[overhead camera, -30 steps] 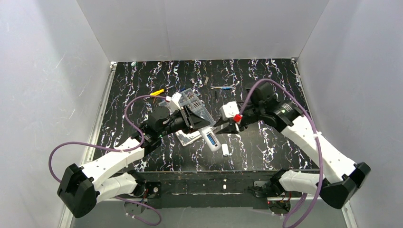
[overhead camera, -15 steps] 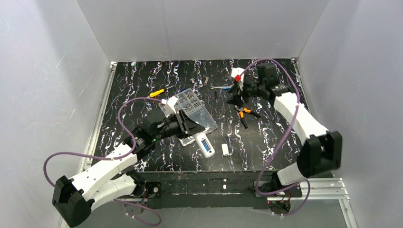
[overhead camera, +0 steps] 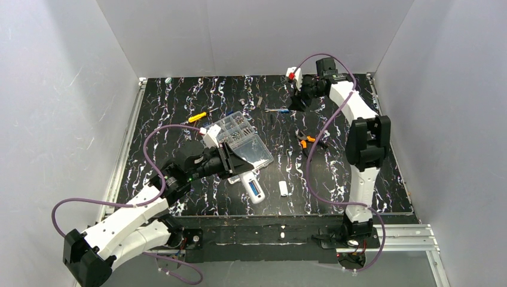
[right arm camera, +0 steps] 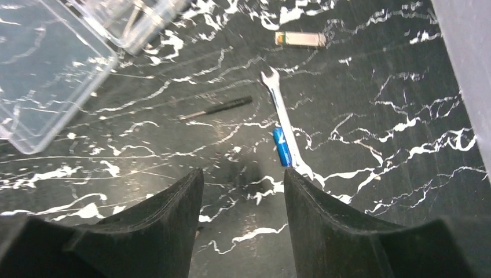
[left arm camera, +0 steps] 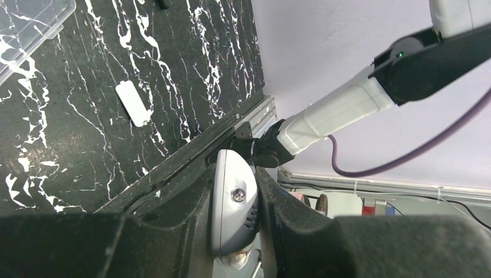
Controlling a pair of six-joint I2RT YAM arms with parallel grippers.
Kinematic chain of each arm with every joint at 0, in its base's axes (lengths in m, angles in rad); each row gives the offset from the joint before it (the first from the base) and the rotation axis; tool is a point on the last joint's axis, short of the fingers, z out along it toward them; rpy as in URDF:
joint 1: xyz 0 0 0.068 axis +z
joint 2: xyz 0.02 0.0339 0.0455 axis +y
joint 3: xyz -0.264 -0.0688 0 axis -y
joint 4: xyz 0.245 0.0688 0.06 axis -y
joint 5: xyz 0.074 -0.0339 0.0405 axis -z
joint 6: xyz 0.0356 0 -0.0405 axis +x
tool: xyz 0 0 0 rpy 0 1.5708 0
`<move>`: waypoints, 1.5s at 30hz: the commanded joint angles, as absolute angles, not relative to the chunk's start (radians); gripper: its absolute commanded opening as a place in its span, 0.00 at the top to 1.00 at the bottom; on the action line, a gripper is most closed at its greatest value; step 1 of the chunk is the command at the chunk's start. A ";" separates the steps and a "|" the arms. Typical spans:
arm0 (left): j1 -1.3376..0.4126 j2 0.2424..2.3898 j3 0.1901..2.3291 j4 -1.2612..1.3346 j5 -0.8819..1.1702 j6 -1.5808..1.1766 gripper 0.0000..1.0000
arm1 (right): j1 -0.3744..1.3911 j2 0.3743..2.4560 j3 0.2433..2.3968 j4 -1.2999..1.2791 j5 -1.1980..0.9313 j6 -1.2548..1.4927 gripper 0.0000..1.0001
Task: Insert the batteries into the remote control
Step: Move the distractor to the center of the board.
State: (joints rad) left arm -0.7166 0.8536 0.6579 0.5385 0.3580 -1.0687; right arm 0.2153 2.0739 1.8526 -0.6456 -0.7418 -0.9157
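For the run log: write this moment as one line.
left gripper: shut on remote control | right gripper: open, near battery beside wrench | battery not yet grasped

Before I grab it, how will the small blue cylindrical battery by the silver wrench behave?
The small blue cylindrical battery looks round and smooth, so it would probably roll or slip. It lies against the silver wrench, which may shift.

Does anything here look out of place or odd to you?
One blue battery lies loose right beside a wrench at the far side, well away from the remote it belongs in. A small white cover also lies apart from it.
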 commanded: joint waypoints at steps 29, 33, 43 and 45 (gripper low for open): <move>-0.700 0.817 0.726 0.441 0.331 -0.987 1.00 | 0.252 2.327 1.997 -0.338 -0.259 -0.622 0.99; -0.699 0.819 0.727 0.433 0.329 -0.990 1.00 | 0.272 2.347 1.997 -0.330 -0.195 -0.628 0.99; -0.698 0.824 0.743 0.405 0.319 -0.989 1.00 | 0.314 2.397 2.022 -0.314 -0.139 -0.609 0.99; -0.698 0.822 0.739 0.405 0.317 -0.994 1.00 | 0.324 2.405 2.025 -0.315 -0.131 -0.609 0.99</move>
State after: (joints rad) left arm -0.7021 0.8433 0.7025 0.4023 0.3153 -0.9951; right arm 0.3058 2.3920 1.9694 -0.3565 -0.1692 -0.6247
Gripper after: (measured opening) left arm 0.257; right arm 0.022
